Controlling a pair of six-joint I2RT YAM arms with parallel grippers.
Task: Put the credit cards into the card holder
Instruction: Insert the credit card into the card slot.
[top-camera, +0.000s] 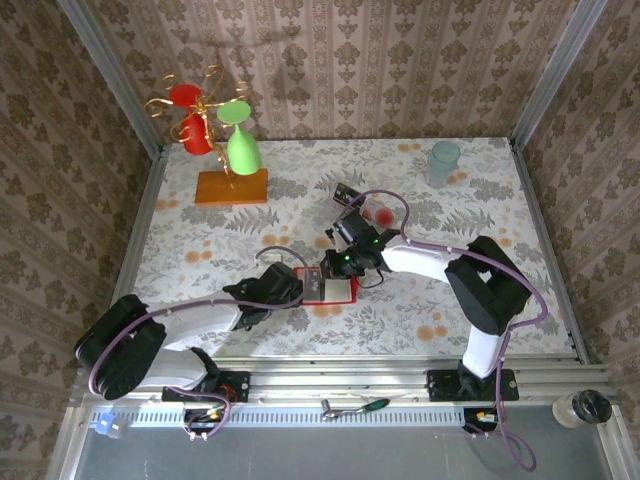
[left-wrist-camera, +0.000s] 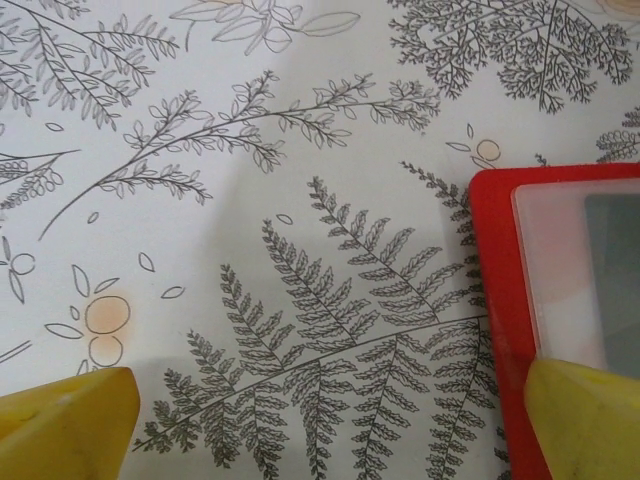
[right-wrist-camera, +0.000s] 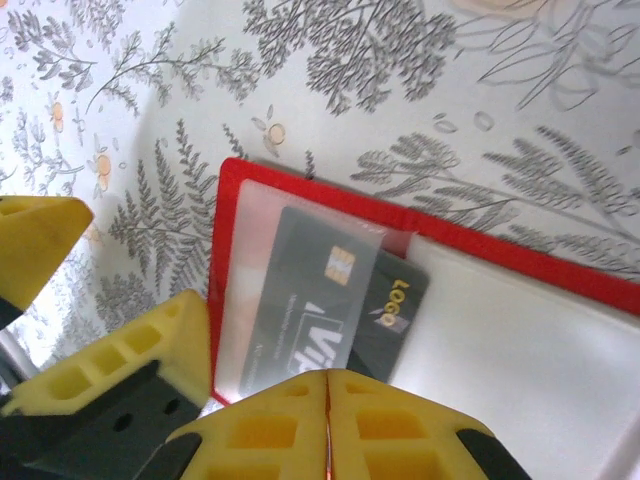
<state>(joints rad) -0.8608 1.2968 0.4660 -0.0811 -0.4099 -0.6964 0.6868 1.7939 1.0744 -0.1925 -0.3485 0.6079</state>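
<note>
Card holder (top-camera: 328, 287) is lying open toward the table's (top-camera: 450, 330) near edge, black credit card (right-wrist-camera: 330, 310) sitting half inside its pocket; right gripper (right-wrist-camera: 328, 420) is hovering clenched above it, left gripper (left-wrist-camera: 330, 420) gaping wide alongside

The left pincer (left-wrist-camera: 320, 432) gapes wide; the right pincer (right-wrist-camera: 328, 425) is pressed fully together; both point downward, nearly meeting.
</note>
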